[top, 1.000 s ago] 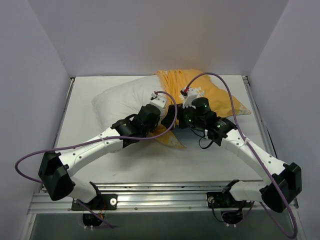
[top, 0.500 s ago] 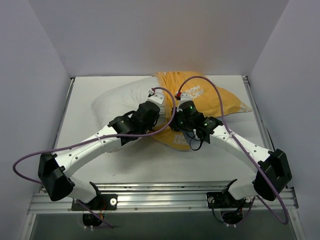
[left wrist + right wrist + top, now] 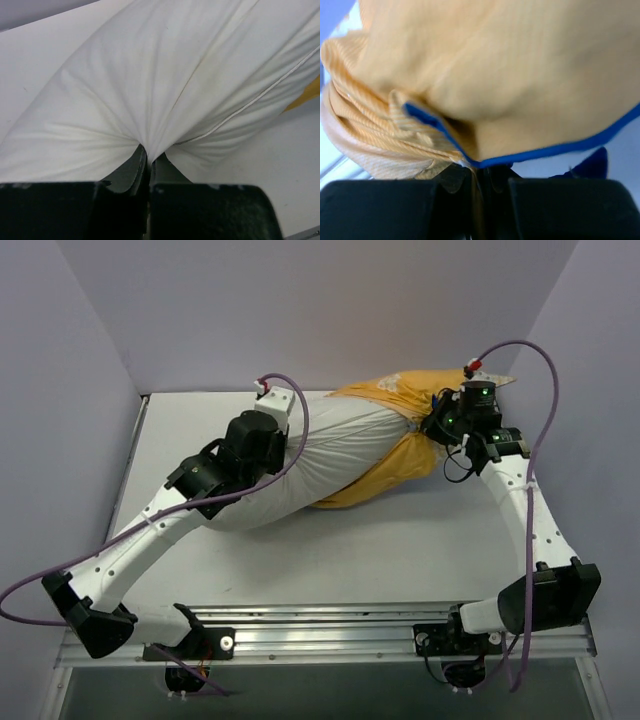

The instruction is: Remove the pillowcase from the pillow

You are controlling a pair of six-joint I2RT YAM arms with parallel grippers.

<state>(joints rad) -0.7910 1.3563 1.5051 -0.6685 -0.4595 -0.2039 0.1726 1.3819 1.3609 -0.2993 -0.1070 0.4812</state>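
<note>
The arms had swung apart: left tool (image 3: 148,159) clamped on the pillow (image 3: 320,452), right tool (image 3: 481,172) pinching the pillowcase (image 3: 388,480), dragged far right, now mostly off.

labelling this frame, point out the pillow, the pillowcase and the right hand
pillow (image 3: 330,455), top view, bare white middle
pillowcase (image 3: 395,465), top view, orange near side
right hand (image 3: 481,172), right wrist view, between its closed fingertips

Pillow (image 3: 165,85) of matt white cloth, softly creased, with a corded seam, pillowcase (image 3: 530,55) of orange-yellow woven cloth, finely ribbed, blue-edged, left hand (image 3: 148,162) and right hand (image 3: 481,175) of matt black plastic, table (image 3: 420,540) smooth matt white, rail (image 3: 330,640) of dull silvery metal.
</note>
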